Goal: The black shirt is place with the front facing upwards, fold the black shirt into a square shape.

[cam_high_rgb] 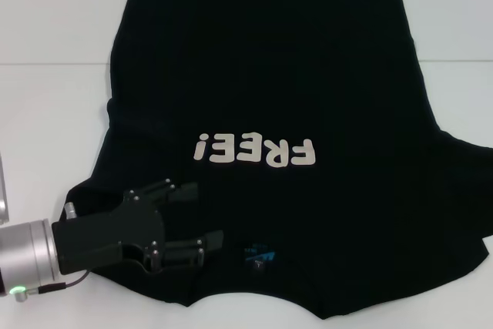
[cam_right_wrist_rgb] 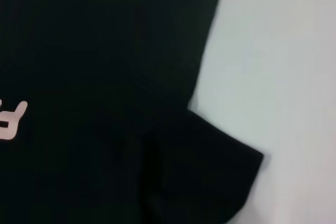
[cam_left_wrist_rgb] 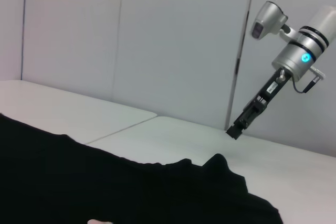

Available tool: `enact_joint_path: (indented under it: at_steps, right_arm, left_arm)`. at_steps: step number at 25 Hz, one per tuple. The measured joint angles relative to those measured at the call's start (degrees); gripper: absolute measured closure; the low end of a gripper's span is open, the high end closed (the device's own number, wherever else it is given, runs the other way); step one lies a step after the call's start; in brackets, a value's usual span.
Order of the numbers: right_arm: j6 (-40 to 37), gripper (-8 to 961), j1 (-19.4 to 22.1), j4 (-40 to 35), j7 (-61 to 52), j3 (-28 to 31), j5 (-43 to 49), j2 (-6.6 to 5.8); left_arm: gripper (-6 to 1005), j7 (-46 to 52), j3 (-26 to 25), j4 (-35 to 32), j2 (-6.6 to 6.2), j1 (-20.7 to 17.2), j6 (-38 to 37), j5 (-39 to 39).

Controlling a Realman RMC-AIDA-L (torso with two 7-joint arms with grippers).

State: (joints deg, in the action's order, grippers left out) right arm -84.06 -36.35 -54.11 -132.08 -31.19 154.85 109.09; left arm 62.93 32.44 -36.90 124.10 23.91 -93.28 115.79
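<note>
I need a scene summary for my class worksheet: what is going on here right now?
A black shirt lies spread flat on a white table, "FREE!" lettering facing up, not yet folded. The left end effector, fingers open, sits low over the shirt's near left part beside the collar label. The right end effector hangs above the table off the shirt's right side.

The shirt (cam_high_rgb: pixel 269 82) lies spread flat on the surface (cam_high_rgb: pixel 46 113), front up, its collar toward the robot and its hem at the far side. The left gripper (cam_high_rgb: pixel 202 217) sits over the shirt's near left part, beside the neck label (cam_high_rgb: pixel 258 254), fingers (cam_high_rgb: pixel 179 189) spread. The right gripper (cam_left_wrist_rgb: pixel 237 128) hangs above the surface beyond the shirt's right sleeve (cam_right_wrist_rgb: pixel 210 166).
</note>
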Motion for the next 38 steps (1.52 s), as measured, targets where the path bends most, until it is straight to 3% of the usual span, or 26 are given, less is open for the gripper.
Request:
enact_joint_path:
  at_steps: [7, 16, 30, 35, 38]
  right_arm:
    - [5.0, 145, -2.0, 7.3, -1.2, -0.6, -0.3, 0.06]
    - [10.7, 151, -3.8, 14.1, -2.4, -0.3, -0.4, 1.09]
    - [11.7, 159, -4.1, 14.4, -3.0, -0.6, -0.2, 1.39]
    - [11.7, 374, -4.1, 14.2, -3.1, -0.6, -0.1, 1.39]
    - [11.7, 617, -4.2, 14.2, -3.2, -0.6, -0.2, 1.39]
  left_arm:
    - [106, 0.0, 0.0, 0.4, 0.00, -0.1, 0.7, -0.2]
    - [106, -0.1, -0.1, 0.8, 0.00, -0.1, 1.1, -0.4]
    - [106, -0.1, -0.1, 0.8, 0.00, -0.2, 2.0, -0.5]
    - [106, -0.1, -0.1, 0.8, 0.00, 0.0, 2.1, -0.5]
    - [107, -0.1, -0.1, 0.8, 0.00, 0.0, 2.1, -0.5]
